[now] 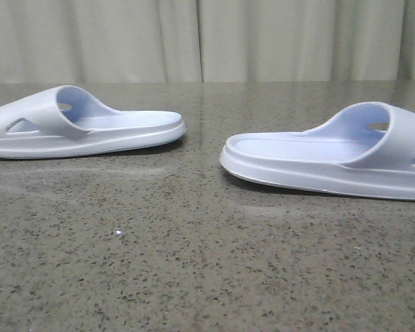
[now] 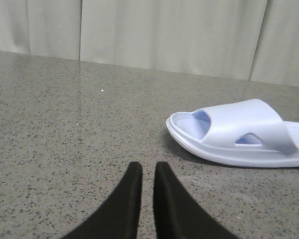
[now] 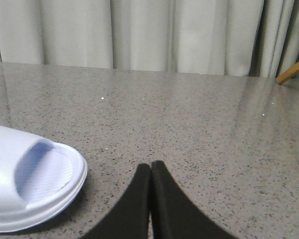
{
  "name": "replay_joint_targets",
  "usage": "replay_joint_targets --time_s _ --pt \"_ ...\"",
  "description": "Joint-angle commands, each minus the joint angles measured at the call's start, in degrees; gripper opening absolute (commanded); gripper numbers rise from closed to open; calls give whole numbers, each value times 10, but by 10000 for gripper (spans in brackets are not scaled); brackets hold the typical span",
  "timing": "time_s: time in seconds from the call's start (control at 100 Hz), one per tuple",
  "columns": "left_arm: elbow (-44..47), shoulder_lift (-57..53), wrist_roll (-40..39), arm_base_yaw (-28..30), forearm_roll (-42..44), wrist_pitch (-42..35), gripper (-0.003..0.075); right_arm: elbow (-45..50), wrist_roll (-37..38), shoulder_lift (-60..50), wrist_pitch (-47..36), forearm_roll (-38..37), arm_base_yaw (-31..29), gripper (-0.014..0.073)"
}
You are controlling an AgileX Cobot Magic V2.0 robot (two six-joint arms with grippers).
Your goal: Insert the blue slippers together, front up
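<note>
1. On the speckled grey table (image 1: 194,263), the two blue slippers lie sole-down and well apart: the left slipper (image 1: 76,124) at the left edge of the front view, the right slipper (image 1: 339,155) at the right edge, their heel ends facing each other.
2. The left gripper (image 2: 148,172) sits above bare tabletop near the left slipper's toe, its black fingers (image 2: 127,199) a narrow slit apart, gripping nothing.
3. The right gripper (image 3: 150,169) has its fingers pressed together, empty, beside the right slipper.
4. Pale curtains (image 1: 207,38) hang behind.

Front camera sits low, near the speckled grey stone table (image 1: 194,263), facing the curtain. Wrist cameras look forward past each black gripper (image 2: 148,172), sharing that table.
</note>
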Motion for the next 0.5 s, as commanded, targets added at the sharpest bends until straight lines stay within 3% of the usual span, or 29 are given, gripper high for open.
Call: replay_joint_targets --time_s 0.0,0.2,0.49 --pt "5 -16 -4 -6 -1 -48 15 11 -2 4 -51 34 -3 -89" --pt "5 -16 -4 -6 -8 -49 15 11 -2 4 -54 151 -3 -89" --pt "5 -16 -4 -6 -98 -52 15 11 -2 4 -79 185 -3 -89"
